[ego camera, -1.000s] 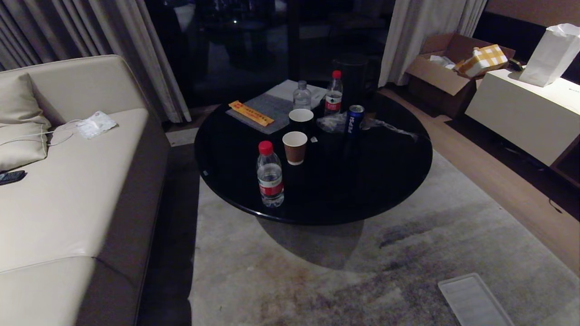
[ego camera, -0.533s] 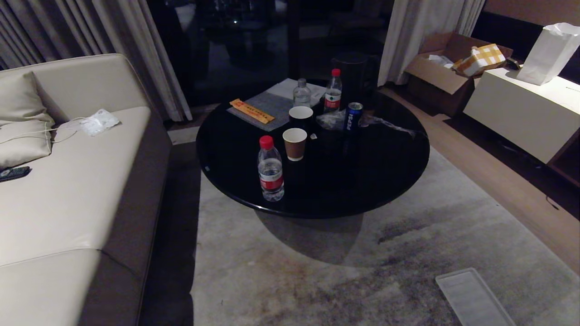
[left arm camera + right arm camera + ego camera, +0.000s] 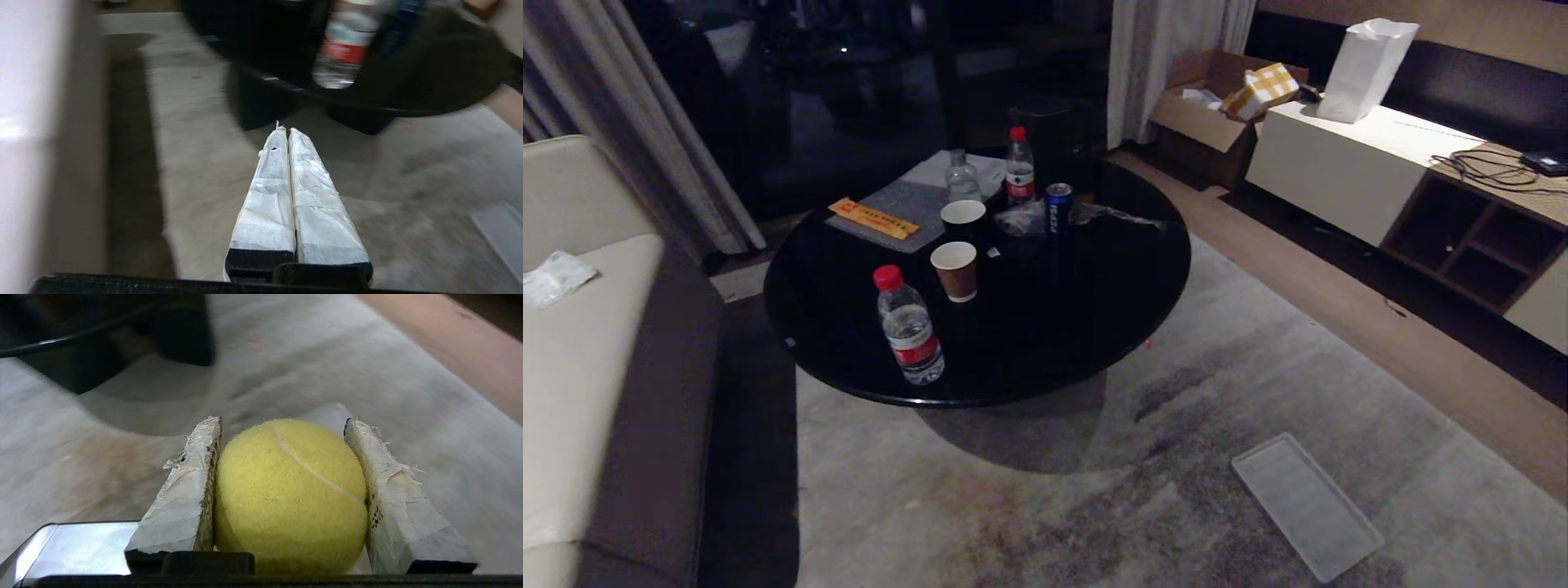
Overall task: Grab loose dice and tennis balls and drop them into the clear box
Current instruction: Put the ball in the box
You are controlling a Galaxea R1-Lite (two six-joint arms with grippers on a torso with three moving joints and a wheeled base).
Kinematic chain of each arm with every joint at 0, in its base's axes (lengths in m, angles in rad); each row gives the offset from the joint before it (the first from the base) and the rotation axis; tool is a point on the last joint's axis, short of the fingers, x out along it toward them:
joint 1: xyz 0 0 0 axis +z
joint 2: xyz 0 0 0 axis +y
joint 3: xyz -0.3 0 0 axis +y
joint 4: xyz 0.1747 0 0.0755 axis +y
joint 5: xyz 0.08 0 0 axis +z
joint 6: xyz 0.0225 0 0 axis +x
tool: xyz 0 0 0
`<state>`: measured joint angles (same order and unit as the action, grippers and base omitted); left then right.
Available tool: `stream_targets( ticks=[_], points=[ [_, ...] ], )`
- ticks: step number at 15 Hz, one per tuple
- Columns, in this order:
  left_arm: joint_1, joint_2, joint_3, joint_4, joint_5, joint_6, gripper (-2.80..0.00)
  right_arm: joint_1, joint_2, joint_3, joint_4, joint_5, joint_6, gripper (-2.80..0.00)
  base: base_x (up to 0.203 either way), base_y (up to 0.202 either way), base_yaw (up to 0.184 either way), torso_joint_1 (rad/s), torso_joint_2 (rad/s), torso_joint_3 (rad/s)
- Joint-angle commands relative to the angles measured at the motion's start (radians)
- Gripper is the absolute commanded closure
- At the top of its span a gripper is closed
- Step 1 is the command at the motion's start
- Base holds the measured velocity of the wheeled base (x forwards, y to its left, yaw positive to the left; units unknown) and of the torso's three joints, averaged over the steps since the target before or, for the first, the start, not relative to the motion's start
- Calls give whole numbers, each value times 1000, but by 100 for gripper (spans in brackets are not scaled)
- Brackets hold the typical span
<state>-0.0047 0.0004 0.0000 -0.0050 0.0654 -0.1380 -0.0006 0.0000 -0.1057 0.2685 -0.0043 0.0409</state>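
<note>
Right wrist view: right tool (image 3: 282,428) with frayed taped fingers clamps fuzzy tennis ball (image 3: 291,494); left tool (image 3: 288,132) closed.

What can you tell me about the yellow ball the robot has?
The tennis ball is a fuzzy yellow-green sphere with a pale curved seam running across its top. It looks clean and round, not squashed. It sits between the two tape-wrapped fingers of the right gripper, which press against its sides and hold it above the grey carpet. Nothing else touches it. It shows only in the right wrist view.
</note>
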Motion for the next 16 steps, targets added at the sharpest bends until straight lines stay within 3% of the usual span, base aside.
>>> stream_targets(
  ticks=[1,16],
  points=[
    [0,1,2,0,1,-2,0,-1,2,0,1,0,-1,0,2,13,-162,7,7,-2],
    [0,0,2,-1,1,-2,0,0,2,0,1,0,-1,0,1,11,-164,3,2,1]
  ],
)
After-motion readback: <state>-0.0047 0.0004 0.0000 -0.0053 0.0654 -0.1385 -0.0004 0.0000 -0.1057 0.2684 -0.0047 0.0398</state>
